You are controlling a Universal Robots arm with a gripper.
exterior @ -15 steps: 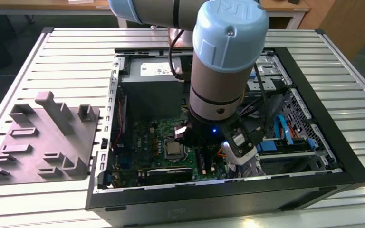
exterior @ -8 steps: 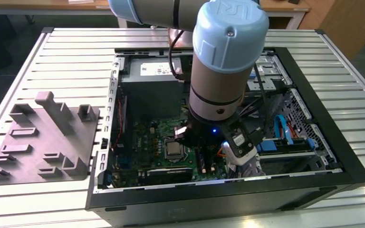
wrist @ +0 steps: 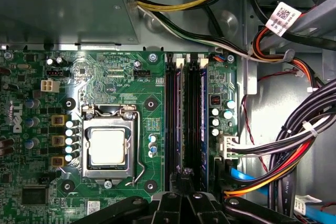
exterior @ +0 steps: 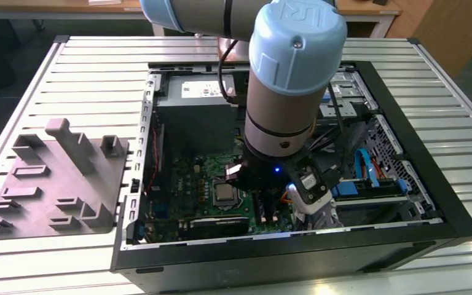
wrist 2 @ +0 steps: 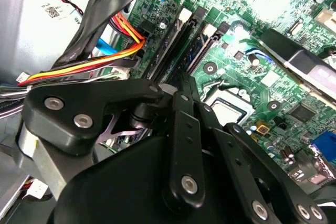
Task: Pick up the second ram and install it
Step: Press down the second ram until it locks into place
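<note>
The open black desktop computer case (exterior: 432,227) is seen lying on a slatted metal table (exterior: 96,80) in the exterior view, with a grey moulded fixture tray (exterior: 56,184) placed on the table towards the exterior view's left. The grey and light-blue robot arm (exterior: 289,80) is lowered into the case, and its black gripper (exterior: 270,184) is positioned directly above the large green motherboard (exterior: 207,175).

In the first wrist view, the long black plastic memory slots (wrist: 169,124) are shown running beside the square silver processor socket (wrist: 107,146), with the gripper (wrist: 185,181) poised over their near end. Two long, narrow, dark blue-green memory sticks are seen standing in the slots; the second ram (wrist: 202,124) is taken to be the one nearer the bundled cables (wrist: 294,140), though which of the two it is cannot be told with certainty. It appears seated upright in its slot.

In the second wrist view, the black linkages of the gripper (wrist 2: 181,85) are drawn close together just above the slots (wrist 2: 181,45), with a narrow gap at most. Whether anything is pinched between the fingertips cannot be told. A grey power-supply box (wrist: 63,3) is seen beyond the motherboard (wrist: 52,103).
</note>
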